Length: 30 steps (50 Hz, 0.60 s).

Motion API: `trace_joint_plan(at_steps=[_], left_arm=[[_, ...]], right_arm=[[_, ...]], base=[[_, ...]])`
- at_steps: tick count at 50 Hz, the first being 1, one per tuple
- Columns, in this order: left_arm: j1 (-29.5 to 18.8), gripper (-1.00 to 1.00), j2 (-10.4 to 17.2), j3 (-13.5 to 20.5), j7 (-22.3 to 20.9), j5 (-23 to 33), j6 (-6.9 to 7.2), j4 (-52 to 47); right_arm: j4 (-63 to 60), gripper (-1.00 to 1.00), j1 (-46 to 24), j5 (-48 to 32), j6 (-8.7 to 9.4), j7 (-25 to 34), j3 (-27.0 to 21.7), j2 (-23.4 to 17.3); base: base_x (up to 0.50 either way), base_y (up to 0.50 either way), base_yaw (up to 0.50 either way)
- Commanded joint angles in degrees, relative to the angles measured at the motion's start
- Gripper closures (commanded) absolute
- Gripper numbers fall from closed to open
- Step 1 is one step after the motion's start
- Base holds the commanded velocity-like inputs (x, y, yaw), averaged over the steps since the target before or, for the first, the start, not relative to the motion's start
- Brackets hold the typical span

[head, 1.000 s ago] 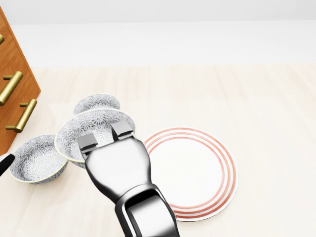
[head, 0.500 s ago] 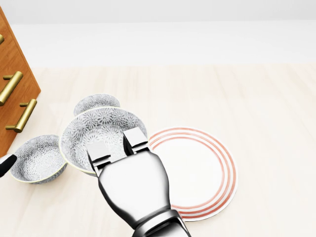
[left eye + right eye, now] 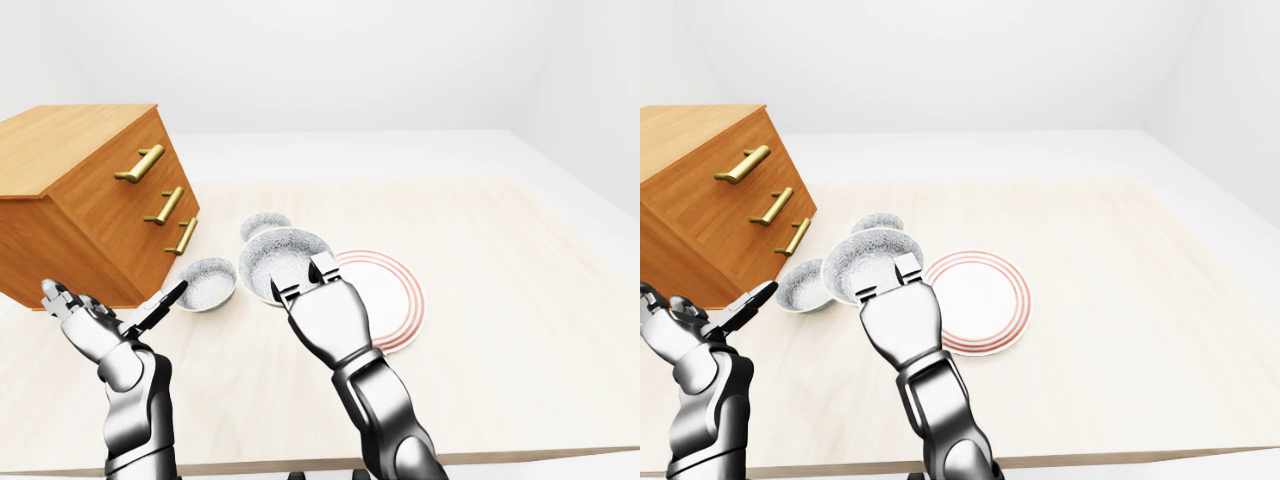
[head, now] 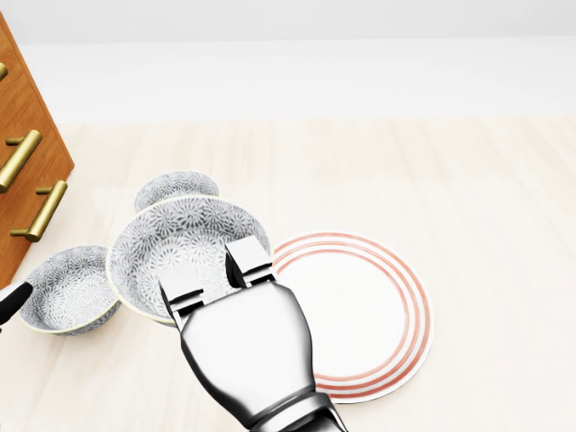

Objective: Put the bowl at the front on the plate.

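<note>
- The chest (image 3: 90,200) stood well to the left of the plate (image 4: 378,306), its drawer handles facing right. It had no part in the task.
- The left hand (image 3: 95,325) hung left of the plate, near the bottom of the left-eye view. Its fingers (image 3: 58,293) were spread and held nothing. It looked parked there to stay out of the working arm's way.
- The left bowl (image 4: 67,290) sat on the table (image 4: 468,180), left of the plate and apart from it. It was untouched and seemingly not the one wanted.
- The far bowl (image 4: 175,187) lay up and left of the plate in the head view, partly hidden behind the carried bowl's rim.
- The bowl (image 4: 184,236), the task's thing, was just left of the plate, its right rim about level with the plate's left edge. It looked larger than the other two and overlapped the far bowl, so I judged it lifted off the table, though no gap beneath it showed. Its mouth tipped slightly toward the camera, probably because it hung from one side of the rim.
- The right hand (image 4: 214,270) gripped that bowl. Two fingers (image 4: 245,258) hooked over the near rim into the bowl; the thumb was hidden beneath, presumably pinching from outside. Holding by the near rim left the bowl's base free to be set down.
- The plate was bare, ready to take the bowl, which still needed carrying right.
</note>
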Motion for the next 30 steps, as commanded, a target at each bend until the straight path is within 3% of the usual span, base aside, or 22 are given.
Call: trace_joint_plan(at_steps=[1,15,20,26,28,29,30], left_arm=[[0.0,-1.0,0.0,0.0,0.0,0.0,-0.04,0.1],[0.0,-1.0,0.1,0.0,0.0,-0.1,-0.19,0.3],[-0.2,-1.0,0.1,-0.1,0.0,0.4,-0.98,1.0],[-0.2,-1.0,0.2,0.1,0.0,0.1,-0.6,0.7],[-0.3,-1.0,0.3,0.0,0.0,0.1,-0.73,1.0],[-0.6,-1.0,0.3,0.0,0.0,0.5,-1.66,1.8],[-0.8,-1.0,0.4,0.1,0.0,0.2,-1.4,1.7]], right_arm=[[-0.7,1.0,0.0,-0.5,0.0,-1.4,0.2,-0.1],[0.0,1.0,1.0,-0.5,0.0,-2.3,-0.4,-1.0],[-0.6,1.0,2.8,-0.3,0.0,-3.2,-0.6,-2.7],[-2.6,1.0,3.2,-0.9,0.0,-2.5,-1.7,-3.4],[-2.8,1.0,3.3,-0.5,0.0,-2.9,-2.3,-3.6],[-3.0,1.0,3.4,-0.8,0.0,-2.8,-2.6,-3.7],[-3.0,1.0,3.4,-0.3,0.0,-3.4,-3.1,-3.7]], base=[[0.0,0.0,0.0],[0.0,0.0,0.0],[0.0,0.0,0.0],[0.0,0.0,0.0],[0.0,0.0,0.0],[0.0,0.0,0.0],[0.0,0.0,0.0]])
